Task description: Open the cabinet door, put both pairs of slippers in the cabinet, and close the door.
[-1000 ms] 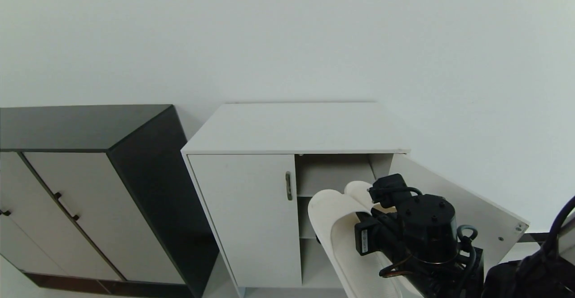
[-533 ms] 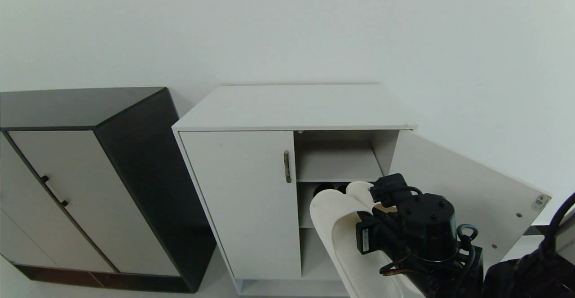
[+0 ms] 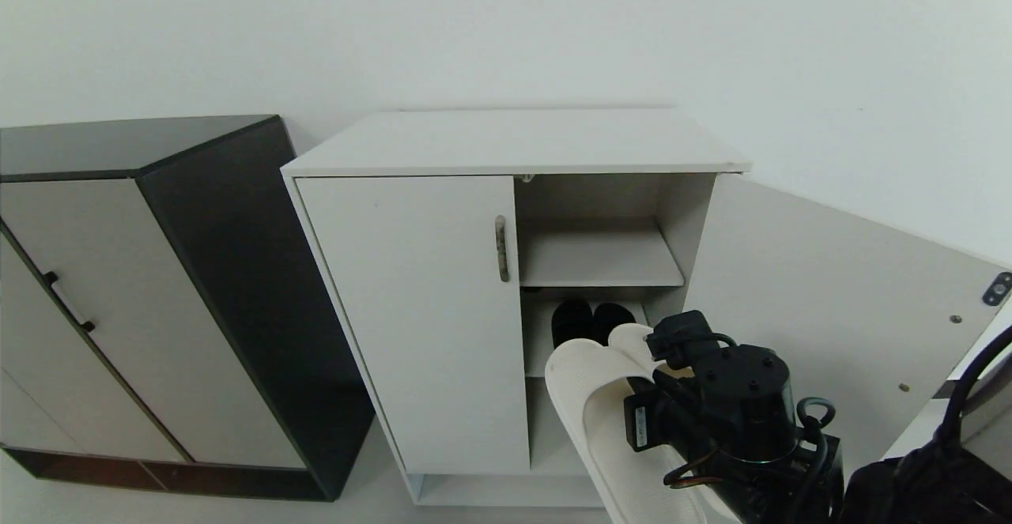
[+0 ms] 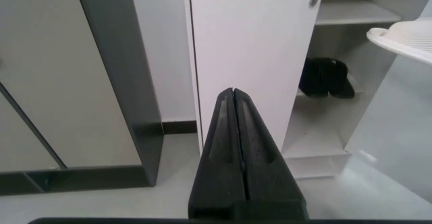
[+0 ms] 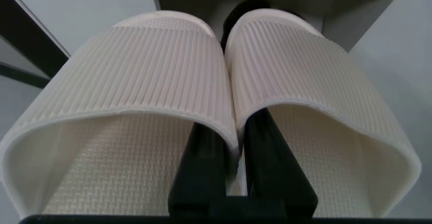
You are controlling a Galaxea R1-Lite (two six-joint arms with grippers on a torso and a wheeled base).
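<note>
White slippers (image 3: 601, 405) pinched in the right gripper (image 5: 233, 153), lower right.
Long axis runs up-left, toes toward the open cabinet (image 3: 514, 141); black slippers (image 3: 591, 321) lie on its middle shelf. Left gripper (image 4: 233, 96) pressed together. Dark cabinet (image 3: 229, 271) at left, white wall (image 3: 506, 26) behind.

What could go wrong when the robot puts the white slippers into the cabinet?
1. The right gripper pinches the white slippers only by their inner edges, so they may slip or twist out.
2. The black slippers already lie on the middle shelf; pushing in there could knock them.
3. The wide pair might catch the closed left door.
</note>
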